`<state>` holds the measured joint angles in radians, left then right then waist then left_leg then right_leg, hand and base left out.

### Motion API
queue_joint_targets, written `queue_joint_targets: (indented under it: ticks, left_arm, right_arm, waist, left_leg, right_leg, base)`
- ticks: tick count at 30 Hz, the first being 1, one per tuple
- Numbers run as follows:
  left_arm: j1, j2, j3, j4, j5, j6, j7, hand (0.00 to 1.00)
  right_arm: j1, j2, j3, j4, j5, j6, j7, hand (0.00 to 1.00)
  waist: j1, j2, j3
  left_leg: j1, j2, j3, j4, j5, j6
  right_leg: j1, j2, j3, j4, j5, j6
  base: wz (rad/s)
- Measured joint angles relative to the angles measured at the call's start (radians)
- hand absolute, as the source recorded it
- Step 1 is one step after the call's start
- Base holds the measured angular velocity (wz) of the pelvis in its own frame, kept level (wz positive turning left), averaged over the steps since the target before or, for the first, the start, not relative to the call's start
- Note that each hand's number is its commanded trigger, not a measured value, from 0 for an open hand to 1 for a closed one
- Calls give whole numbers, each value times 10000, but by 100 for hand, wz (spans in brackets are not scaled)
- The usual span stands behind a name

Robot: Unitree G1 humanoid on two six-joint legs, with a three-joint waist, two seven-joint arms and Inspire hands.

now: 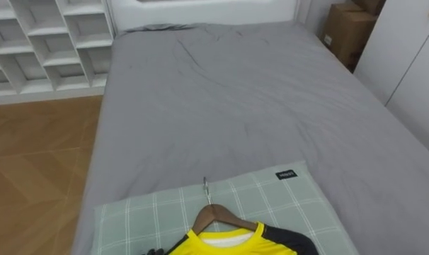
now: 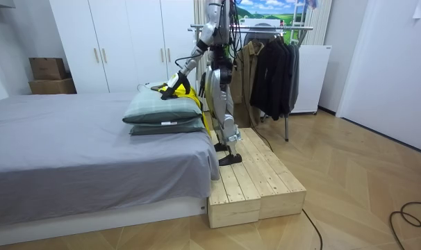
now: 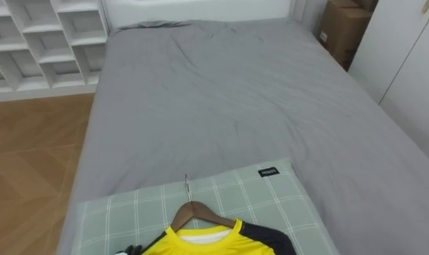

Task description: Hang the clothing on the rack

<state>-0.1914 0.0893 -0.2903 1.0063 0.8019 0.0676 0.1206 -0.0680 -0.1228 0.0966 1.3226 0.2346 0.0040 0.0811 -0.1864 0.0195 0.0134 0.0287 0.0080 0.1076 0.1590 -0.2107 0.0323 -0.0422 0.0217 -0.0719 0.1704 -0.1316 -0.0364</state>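
A yellow shirt (image 1: pixel 221 246) with black sleeves hangs on a wooden hanger (image 1: pixel 221 214) and lies on a green checked pillow (image 1: pixel 285 202) at the near end of the bed. The hanger's metal hook (image 1: pixel 206 190) points up the bed. In the room view I stand on a wooden platform at the foot of the bed, facing it. My left hand (image 2: pixel 176 89) rests at the yellow shirt (image 2: pixel 191 103) on the stacked pillows (image 2: pixel 158 110). A dark edge of that hand (image 1: pixel 156 251) shows at the shirt's lower left, its fingers hidden.
The grey bed (image 1: pixel 236 106) stretches ahead. White cube shelves (image 1: pixel 44 42) stand to its left, with a cardboard box (image 1: pixel 345 32) and white wardrobe doors (image 1: pixel 413 64) to its right. Behind me a clothes rack (image 2: pixel 266 29) holds dark coats. The platform (image 2: pixel 256 180) has a drop at its edges.
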Motion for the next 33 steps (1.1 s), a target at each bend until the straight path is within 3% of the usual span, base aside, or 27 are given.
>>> queue_joint_targets:
  ticks: [11, 33]
  left_arm:
    - [-1011, -20, -84, 798, 165, 188, 39, 0]
    - [-1421, 18, -54, 1179, 179, 160, 172, 0]
  right_arm:
    - [-485, 1, 373, 117, -54, 196, 88, 0]
    - [-799, 22, 789, 364, -42, 209, 88, 0]
  waist:
    - [-16, -44, 18]
    - [9, -131, 75]
  left_leg:
    - [-583, -40, 14, 66, 191, 22]
    - [-928, -23, 12, 65, 215, 8]
  right_leg:
    - [-703, -32, 74, 192, 81, -40]
    - [-1026, -21, 46, 159, 98, -58]
  base:
    - [0]
    - [0]
